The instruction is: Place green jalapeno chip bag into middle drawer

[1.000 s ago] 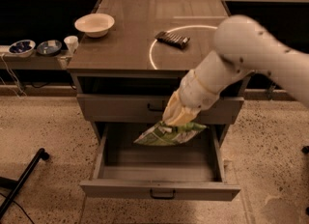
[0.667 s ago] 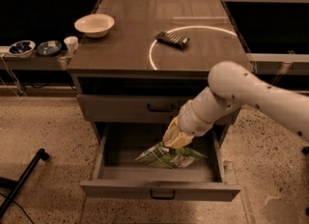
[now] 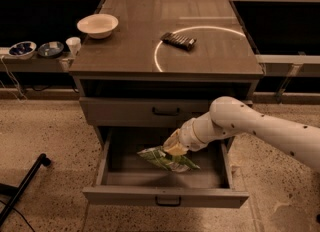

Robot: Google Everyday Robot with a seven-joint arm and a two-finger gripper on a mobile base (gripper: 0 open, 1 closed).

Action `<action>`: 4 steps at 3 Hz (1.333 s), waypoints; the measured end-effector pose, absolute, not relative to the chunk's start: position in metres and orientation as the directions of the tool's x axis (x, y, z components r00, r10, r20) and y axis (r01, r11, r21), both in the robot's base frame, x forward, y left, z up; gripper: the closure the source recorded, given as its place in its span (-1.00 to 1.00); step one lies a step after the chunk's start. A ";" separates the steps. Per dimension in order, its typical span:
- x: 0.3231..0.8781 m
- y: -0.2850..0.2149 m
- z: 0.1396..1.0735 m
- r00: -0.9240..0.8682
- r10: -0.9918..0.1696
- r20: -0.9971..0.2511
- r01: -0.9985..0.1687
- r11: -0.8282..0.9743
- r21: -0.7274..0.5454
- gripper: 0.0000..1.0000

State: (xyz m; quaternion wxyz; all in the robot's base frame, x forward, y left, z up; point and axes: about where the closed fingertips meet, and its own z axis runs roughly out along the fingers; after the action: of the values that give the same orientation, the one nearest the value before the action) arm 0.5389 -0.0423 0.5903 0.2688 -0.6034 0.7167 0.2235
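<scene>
The gripper (image 3: pixel 173 148) has come down into the open middle drawer (image 3: pixel 165 196); the green jalapeno chip bag (image 3: pixel 167 160), in the air a second ago, now hangs just above the drawer floor below the counter's (image 3: pixel 130 51) front edge; the gripper still grips it, so the release is probably next. Counted: one bag; one bowl (image 3: pixel 97 25) at the back-left corner; one dark packet (image 3: pixel 178 40) near the middle.
</scene>
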 end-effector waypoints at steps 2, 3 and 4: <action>0.554 -0.045 0.567 -0.168 -0.739 -0.653 -0.962 0.266 -0.054 0.46; 0.554 -0.045 0.567 -0.168 -0.739 -0.653 -0.962 0.266 -0.054 0.00; 0.554 -0.045 0.567 -0.168 -0.739 -0.653 -0.962 0.266 -0.054 -0.46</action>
State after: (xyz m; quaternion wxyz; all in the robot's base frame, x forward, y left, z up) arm 0.5538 -0.0445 0.5674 0.2926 -0.5748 0.7399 0.1911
